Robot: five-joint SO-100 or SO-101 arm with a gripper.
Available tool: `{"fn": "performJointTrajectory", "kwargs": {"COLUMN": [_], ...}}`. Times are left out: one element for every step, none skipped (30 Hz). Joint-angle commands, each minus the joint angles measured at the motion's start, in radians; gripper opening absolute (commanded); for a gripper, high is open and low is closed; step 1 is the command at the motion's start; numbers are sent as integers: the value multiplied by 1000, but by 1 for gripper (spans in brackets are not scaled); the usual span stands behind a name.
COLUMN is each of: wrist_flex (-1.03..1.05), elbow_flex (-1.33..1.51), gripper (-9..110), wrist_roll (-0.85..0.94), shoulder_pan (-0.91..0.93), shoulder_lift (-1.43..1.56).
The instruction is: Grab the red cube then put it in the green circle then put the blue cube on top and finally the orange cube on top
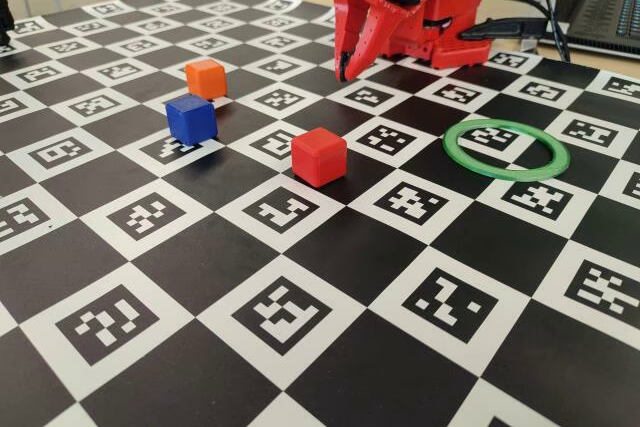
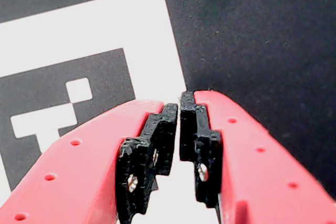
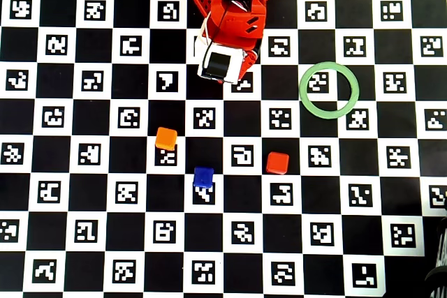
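We see the gripper point(image 2: 180, 109) with its fingers point(image 2: 157, 150) nearly touching and holding nothing, poised over the checkered surface point(image 1: 330, 247). The red cube point(image 1: 319, 156), blue cube point(image 1: 191, 118) and orange cube point(image 1: 206, 78) sit apart, outside the empty green circle point(image 1: 506, 150).

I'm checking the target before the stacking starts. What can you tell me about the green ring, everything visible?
The green ring is a thin, flat hoop of glossy, translucent-looking green plastic, unbroken as far as the fixed and overhead views show. It lies flat on the checkered mat, framing a white square with a black marker. Nothing sits inside it or touches it: the red cube is well to its left in the fixed view, and the gripper hangs apart from it, farther back.
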State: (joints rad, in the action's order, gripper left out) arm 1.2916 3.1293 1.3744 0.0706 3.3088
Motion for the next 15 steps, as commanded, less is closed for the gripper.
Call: {"fn": "performJointTrajectory", "kwargs": {"wrist_flex": [60,58,49,31,14,-2,-21,-37,-51,-64,-72,-74,-71,-67,-64], "elbow_flex": [40,40,40,40,40,40,31,11,-15,-51,-91,-130,-175,-222,-273], "gripper": [-5,-5,-6,-6,-6,-6,-6,-6,-6,-6,-6,-6,-6,-6,-6], "wrist_roll": [12,28,12,-11,-23,-29,-40,-58,-86,-123,-140,-149,-161,-176,-199], "shoulder_pan": [-2,-3,-3,-5,-5,-5,-5,-6,-8,-8,-11,-15,-21,-26,-31], "shoulder_lift": [49,49,49,49,46,40,25,3,-26,-57,-92,-126,-160,-196,-236]}}
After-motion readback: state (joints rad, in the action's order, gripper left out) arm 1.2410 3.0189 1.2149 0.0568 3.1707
